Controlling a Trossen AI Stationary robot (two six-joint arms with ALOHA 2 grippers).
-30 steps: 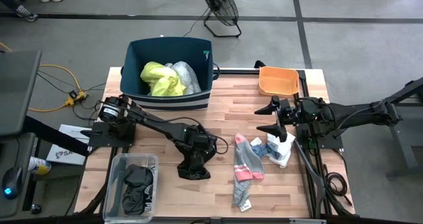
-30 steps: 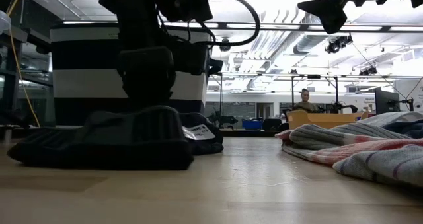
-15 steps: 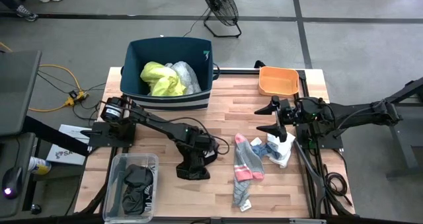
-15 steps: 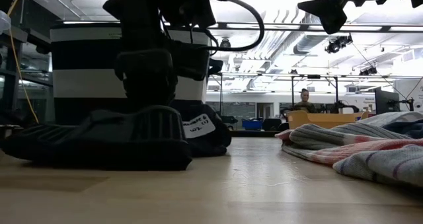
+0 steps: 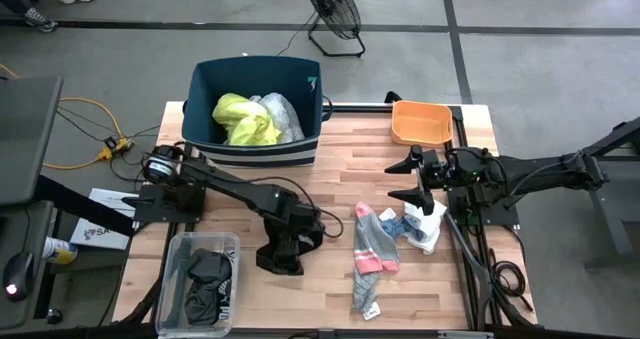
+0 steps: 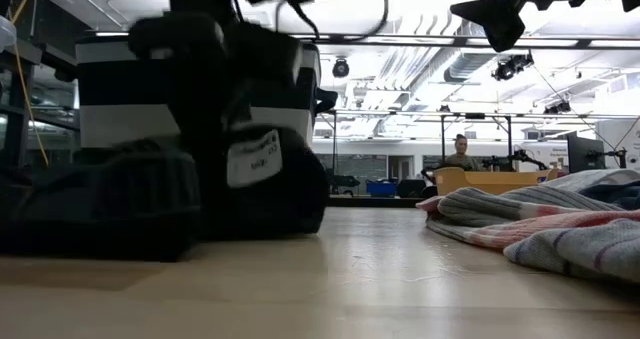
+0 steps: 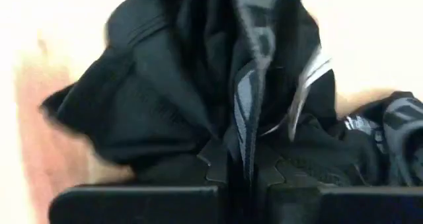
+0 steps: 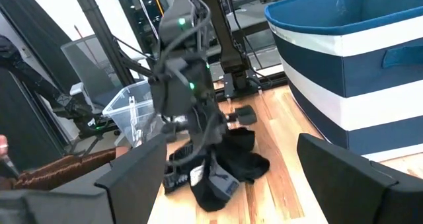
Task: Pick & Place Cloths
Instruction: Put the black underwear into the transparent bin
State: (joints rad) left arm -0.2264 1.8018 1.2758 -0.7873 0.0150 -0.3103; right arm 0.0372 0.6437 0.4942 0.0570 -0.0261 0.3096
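A black cloth (image 5: pixel 279 260) with grey stripes and a white label (image 6: pixel 250 159) lies bunched on the wooden table (image 5: pixel 330 289), left of centre. My left gripper (image 5: pixel 283 238) stands over it and is shut on it. The grey socks with pink toes (image 5: pixel 372 247) and the small white-blue rag (image 5: pixel 426 225) lie flat on the table to the right. My right gripper (image 5: pixel 411 180) hangs open above the table just beyond the rag. The neon-yellow garment (image 5: pixel 243 119) and a white garment (image 5: pixel 281 115) lie in the dark-blue bin (image 5: pixel 303 75). My left gripper pinches a raised fold of the black cloth (image 7: pixel 243 135) between its two shut fingers (image 7: pixel 215 171). The fingers come from above, pointing down. The cloth is gathered up under them, and its lower folds (image 6: pixel 110 234) rest on the table.
An orange tray (image 5: pixel 421 122) sits at the far right. A clear plastic box (image 5: pixel 200 281) with dark items stands at the near left corner. Bare wood lies between the black cloth and the socks. A fan (image 5: pixel 332 9) stands on the floor beyond the table.
My left gripper has shut on the black cloth and moved a little toward the table's left edge. The cloth has been drawn together and pulled up under the fingers; its labelled part has risen, while its lower folds stay on the table.
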